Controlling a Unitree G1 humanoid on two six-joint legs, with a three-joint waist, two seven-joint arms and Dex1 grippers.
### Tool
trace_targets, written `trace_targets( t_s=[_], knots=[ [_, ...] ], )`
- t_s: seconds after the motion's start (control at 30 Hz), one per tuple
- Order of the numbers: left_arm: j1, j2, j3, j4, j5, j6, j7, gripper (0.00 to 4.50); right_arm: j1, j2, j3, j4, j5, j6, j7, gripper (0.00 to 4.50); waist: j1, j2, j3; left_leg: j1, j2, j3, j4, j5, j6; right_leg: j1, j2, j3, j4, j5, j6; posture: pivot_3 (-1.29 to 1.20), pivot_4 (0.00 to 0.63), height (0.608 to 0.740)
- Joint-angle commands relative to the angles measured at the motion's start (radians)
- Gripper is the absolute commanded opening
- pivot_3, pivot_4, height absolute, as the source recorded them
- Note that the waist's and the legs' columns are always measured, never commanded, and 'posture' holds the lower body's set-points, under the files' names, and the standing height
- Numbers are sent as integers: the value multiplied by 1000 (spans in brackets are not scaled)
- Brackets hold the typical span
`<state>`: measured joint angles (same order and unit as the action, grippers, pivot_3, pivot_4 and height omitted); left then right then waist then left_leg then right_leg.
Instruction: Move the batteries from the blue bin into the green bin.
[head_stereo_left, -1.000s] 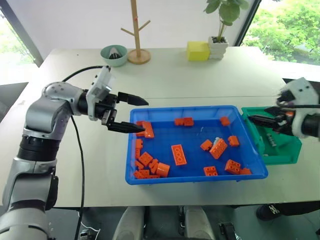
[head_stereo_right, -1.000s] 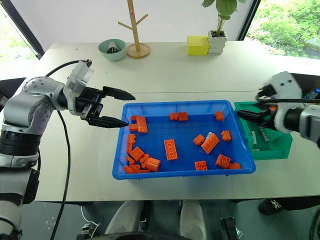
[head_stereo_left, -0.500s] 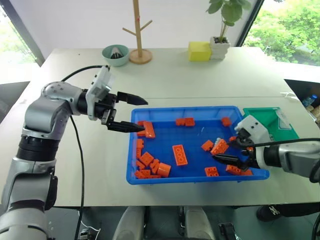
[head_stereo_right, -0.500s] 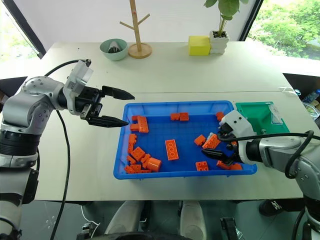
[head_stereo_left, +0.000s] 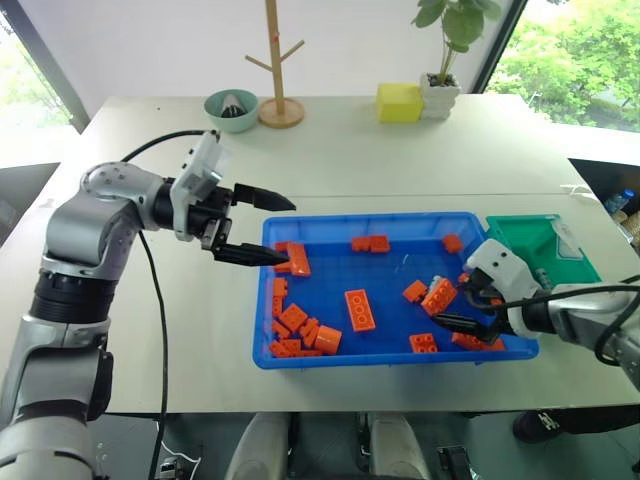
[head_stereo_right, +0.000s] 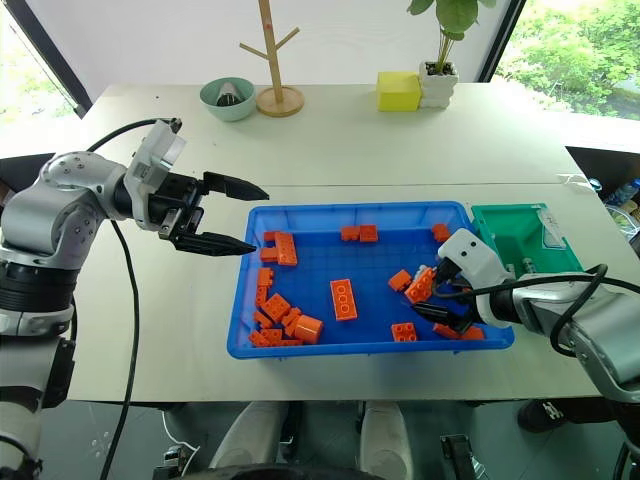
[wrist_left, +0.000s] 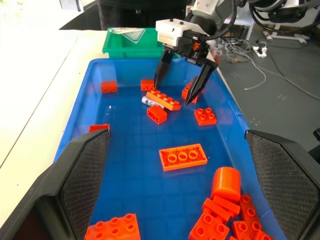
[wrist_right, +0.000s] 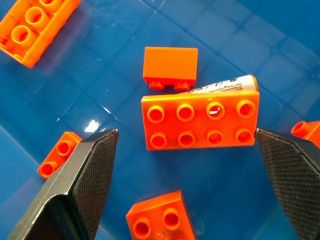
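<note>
The blue bin (head_stereo_left: 350, 217) lies in front of me with several orange bricks (head_stereo_left: 358, 309) in it. One battery (wrist_right: 225, 85), a small white cylinder, rests against the far side of an eight-stud orange brick (wrist_right: 200, 122) near the bin's right end, and part of it is hidden by that brick. My right gripper (head_stereo_left: 455, 306) hangs open just above this brick, one finger on each side, holding nothing. The green bin (head_stereo_left: 545, 243) stands against the blue bin's right end. Above the blue bin's left rim, my left gripper (head_stereo_left: 288, 232) is open and empty.
A pale teal bowl (head_stereo_left: 229, 108), a wooden branch stand (head_stereo_left: 278, 108), a yellow block (head_stereo_left: 397, 101) and a potted plant (head_stereo_left: 440, 88) stand along the table's far side. The table's front edge runs close below the blue bin.
My right gripper swung left from over the green bin, sank into the blue bin's right end and opened wider. The left arm has not moved.
</note>
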<state>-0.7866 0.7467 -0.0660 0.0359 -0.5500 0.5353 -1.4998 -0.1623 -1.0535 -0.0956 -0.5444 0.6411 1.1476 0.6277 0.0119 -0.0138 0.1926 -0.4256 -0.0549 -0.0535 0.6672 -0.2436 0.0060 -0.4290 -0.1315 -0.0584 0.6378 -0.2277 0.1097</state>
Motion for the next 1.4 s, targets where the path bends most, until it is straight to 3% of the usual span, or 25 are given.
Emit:
trace_targets(
  t_s=[0.03,0.2,0.37,0.47,0.6,0.7,0.87,1.0,1.17,1.4],
  knots=[
    [-1,14,22,-31,-11,-2,6,4500,-19,-28,6,-1,-42,-71,39,4463,0,0,0,0,0,0,0,0,0,0,0,0,0,0,0,0,150,702],
    [-7,14,23,-28,-11,-3,4,4500,-66,-138,9,41,-95,-185,171,4463,-1,0,0,0,0,1,0,0,0,0,0,0,0,0,0,0,150,702],
    [-5,11,22,-25,-8,-11,5,4500,-94,-242,97,141,-218,-377,326,4463,-1,0,0,0,0,0,0,0,0,0,1,0,-2,0,0,0,150,702],
    [-4,5,19,-25,-6,-16,7,4500,-174,-216,155,205,-221,-350,377,4463,-2,0,0,0,0,0,0,0,0,1,1,0,-2,0,0,0,150,702],
    [2,2,23,-36,-10,-12,17,4500,-275,-114,196,233,-173,-179,347,4463,-7,0,0,0,1,0,0,0,0,0,0,0,-2,0,0,0,150,702],
    [12,9,28,-48,-13,-8,20,4500,-280,-97,221,236,-216,-197,346,4463,-4,0,0,0,1,0,0,0,0,0,1,0,-2,0,0,0,150,702],
    [16,27,34,-57,-21,1,23,4500,-274,-195,285,293,-406,-551,460,4463,1,1,0,0,-1,1,0,0,0,0,-1,0,-3,0,0,0,150,702],
    [7,25,30,-49,-18,-2,27,4500,-311,-236,300,309,-456,-787,625,4463,-3,1,0,0,0,1,0,0,0,0,0,0,-3,1,1,0,150,702],
    [-2,14,26,-44,-16,-6,35,4500,-385,-191,364,370,-579,-1109,739,4463,-23,1,0,0,0,1,0,0,0,0,1,0,-3,1,1,0,150,702],
    [5,18,34,-57,-21,-2,43,4500,-465,-94,451,519,-748,-1437,786,4463,-25,1,0,0,0,2,0,0,-1,0,1,1,-2,1,1,0,150,702]
  ],
)
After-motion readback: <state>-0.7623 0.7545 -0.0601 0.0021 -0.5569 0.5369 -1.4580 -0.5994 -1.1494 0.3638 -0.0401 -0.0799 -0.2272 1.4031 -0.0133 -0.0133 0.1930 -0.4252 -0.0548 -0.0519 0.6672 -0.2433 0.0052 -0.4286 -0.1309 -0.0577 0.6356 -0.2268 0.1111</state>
